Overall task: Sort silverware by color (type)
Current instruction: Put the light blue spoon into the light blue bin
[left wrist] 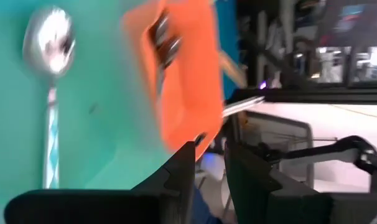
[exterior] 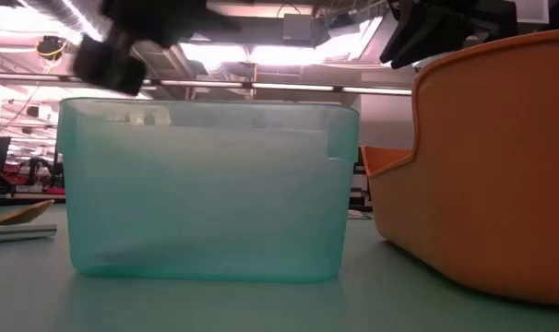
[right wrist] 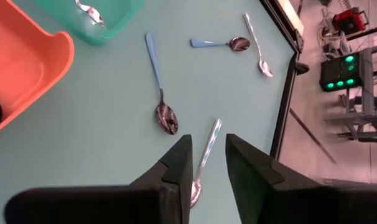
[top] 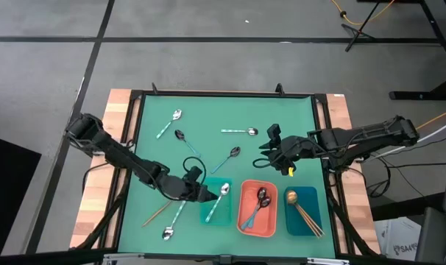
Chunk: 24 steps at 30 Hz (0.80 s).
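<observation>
A silver spoon with a light-teal handle (top: 219, 200) lies inside the teal tray (top: 207, 215), also seen in the left wrist view (left wrist: 50, 93). My left gripper (top: 202, 193) hovers at that tray's left edge, open and holding nothing (left wrist: 208, 155). My right gripper (top: 267, 142) is open above the mat right of centre. Just ahead of its fingers (right wrist: 208, 146) another silver spoon (right wrist: 206, 155) lies flat on the mat (top: 240, 132). Two dark spoons with blue handles (top: 227, 158) (top: 185, 140) and a silver one (top: 168, 124) also lie on the mat.
The coral tray (top: 246, 221) holds dark spoons with blue handles (top: 260, 202). The dark blue tray (top: 293, 221) holds gold spoons with brown handles (top: 304, 212). Left of the teal tray lie a silver spoon (top: 173, 223) and a brown-handled one (top: 157, 213). Raised black edging frames the mat.
</observation>
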### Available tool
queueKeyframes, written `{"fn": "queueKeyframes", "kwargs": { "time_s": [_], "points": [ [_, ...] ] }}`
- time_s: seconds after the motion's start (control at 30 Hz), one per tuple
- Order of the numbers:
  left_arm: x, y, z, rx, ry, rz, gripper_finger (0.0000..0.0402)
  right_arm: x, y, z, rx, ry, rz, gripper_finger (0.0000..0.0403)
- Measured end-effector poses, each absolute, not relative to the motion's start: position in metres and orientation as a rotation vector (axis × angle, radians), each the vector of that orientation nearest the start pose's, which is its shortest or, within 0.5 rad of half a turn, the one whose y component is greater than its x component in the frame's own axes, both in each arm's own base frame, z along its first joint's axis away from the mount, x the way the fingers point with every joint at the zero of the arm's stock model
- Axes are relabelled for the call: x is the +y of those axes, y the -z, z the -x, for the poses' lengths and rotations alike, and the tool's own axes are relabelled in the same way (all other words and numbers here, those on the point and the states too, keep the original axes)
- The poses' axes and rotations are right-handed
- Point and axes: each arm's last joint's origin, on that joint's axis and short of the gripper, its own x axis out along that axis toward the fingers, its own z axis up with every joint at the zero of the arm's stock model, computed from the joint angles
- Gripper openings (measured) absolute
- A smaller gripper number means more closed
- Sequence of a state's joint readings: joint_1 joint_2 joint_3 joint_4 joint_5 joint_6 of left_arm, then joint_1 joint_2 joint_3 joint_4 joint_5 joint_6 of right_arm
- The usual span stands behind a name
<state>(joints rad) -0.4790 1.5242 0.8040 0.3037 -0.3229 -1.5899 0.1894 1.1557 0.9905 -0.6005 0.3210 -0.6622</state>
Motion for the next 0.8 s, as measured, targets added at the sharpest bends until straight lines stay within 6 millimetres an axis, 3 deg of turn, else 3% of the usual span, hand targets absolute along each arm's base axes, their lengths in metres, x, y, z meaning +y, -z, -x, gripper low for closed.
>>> {"fn": "queueKeyframes", "kwargs": {
  "time_s": [0.33,0.63,0.8],
  "points": [
    [-0.100,-0.241,-0.304,0.151,-0.100,1.159,0.0081,0.035,-0.296,-0.229,0.795,-0.113,0.762,0.0088],
    [-0.041,-0.242,-0.318,0.123,-0.135,0.911,0.0081,0.037,-0.295,-0.229,0.786,-0.166,0.686,0.0088],
    [-0.012,-0.243,-0.321,0.094,-0.196,0.648,0.0081,0.037,-0.295,-0.229,0.786,-0.157,0.664,0.0088]
  ]
}}
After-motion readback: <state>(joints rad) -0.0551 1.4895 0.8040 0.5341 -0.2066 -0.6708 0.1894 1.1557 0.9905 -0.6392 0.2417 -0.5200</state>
